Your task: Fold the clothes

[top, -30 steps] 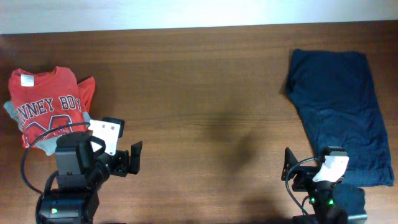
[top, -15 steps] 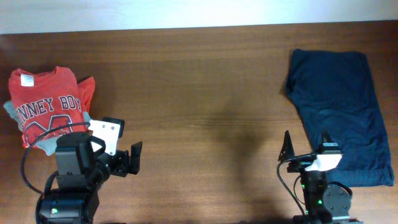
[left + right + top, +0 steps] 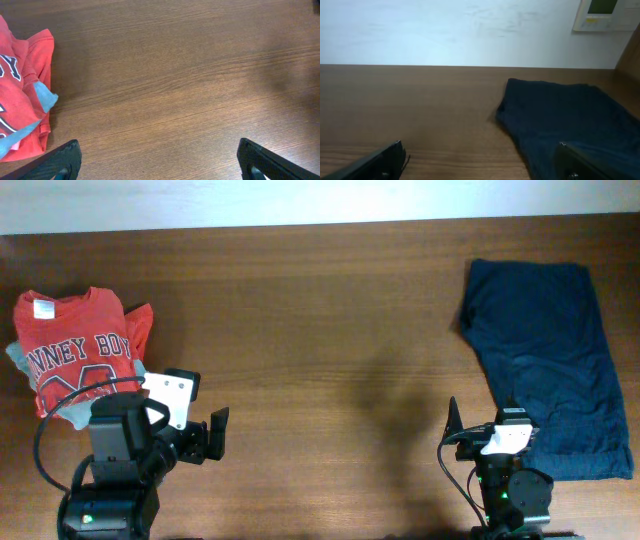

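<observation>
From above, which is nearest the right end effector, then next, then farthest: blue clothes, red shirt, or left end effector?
From the right end effector:
1. Navy garment, just beside it, right side.
2. Left end effector, far across to the left.
3. Red-orange T-shirt, farthest, left edge.

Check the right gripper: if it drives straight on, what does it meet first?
Either the navy garment or the wall: the right gripper points up the table, and its right finger lines up with the garment's near edge. Height is unclear, so it may pass over it towards the wall.
</observation>
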Controlling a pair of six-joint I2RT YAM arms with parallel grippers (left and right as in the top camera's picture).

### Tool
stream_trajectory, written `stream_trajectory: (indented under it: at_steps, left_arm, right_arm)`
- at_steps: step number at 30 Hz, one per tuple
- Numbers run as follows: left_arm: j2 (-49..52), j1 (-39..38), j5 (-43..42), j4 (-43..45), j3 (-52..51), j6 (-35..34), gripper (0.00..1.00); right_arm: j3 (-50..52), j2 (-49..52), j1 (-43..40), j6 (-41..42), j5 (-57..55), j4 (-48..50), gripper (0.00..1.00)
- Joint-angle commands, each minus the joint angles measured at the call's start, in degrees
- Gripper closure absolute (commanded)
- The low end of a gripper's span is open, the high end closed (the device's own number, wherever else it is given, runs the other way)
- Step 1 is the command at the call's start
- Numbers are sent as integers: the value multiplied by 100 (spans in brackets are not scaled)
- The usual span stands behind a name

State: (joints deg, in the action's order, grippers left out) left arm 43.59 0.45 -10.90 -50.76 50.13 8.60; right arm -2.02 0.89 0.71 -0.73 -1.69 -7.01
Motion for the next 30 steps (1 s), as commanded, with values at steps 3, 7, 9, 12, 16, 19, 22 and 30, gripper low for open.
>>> stream_trajectory:
  at_steps: [3, 7, 9, 12, 16, 19, 22, 30]
  left_arm:
    - [-44, 2, 24, 11, -24, 50, 1]
    - [-44, 2, 24, 11, -22, 50, 1]
    - [-44, 2, 24, 11, -22, 50, 1]
    - [-44, 2, 24, 11, -22, 50, 1]
    - [-44, 2, 24, 11, -22, 50, 1]
    - [-50, 2, 24, 11, -22, 50, 1]
    - [-208, 7, 24, 11, -28, 50, 1]
    - [-1189, 7, 81, 120, -887, 50, 1]
  right_arm:
    - [46, -52, -39, -52, -35, -4, 1]
    - [48, -52, -39, -55, -35, -4, 1]
    - [46, -52, -39, -55, -33, -4, 1]
    - [46, -52, -39, -55, -35, -4, 1]
    - [46, -52, -39, -55, -35, -4, 1]
    - [46, -52, -39, -55, -33, -4, 1]
    - [46, -52, -39, -55, -35, -4, 1]
    - [46, -52, -39, -55, -35, -4, 1]
